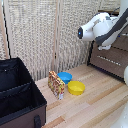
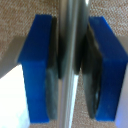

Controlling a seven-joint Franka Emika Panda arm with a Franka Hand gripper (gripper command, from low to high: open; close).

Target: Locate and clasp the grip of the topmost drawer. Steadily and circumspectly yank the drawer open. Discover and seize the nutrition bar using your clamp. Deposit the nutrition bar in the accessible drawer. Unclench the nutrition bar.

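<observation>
The white Franka arm (image 1: 102,27) reached toward the dark-framed dresser (image 1: 111,56) at the exterior view's right, its gripper hidden there behind the arm's own body. The wrist view showed the gripper (image 2: 71,67) with its blue, black-padded fingers (image 2: 39,67) closed on the silver bar handle (image 2: 71,30) of the wide, shallow topmost drawer — the bar ran straight between the two pads, touching both. In the exterior view the drawer itself sat mostly behind the arm, so how far it stood open could not be told; a lower grey-brown drawer front (image 1: 109,61) with a pale handle was plain beneath. The nutrition bar (image 1: 56,84), a small flat packet in busy orange, red and yellow print, stood upright on the light wooden floor (image 1: 95,100), just beside a round blue bowl (image 1: 64,76) and near a round yellow bowl (image 1: 76,87) — well apart from the dresser. A black fabric bin (image 1: 19,92) filled the exterior view's lower left, before a woven beige screen (image 1: 45,30).
</observation>
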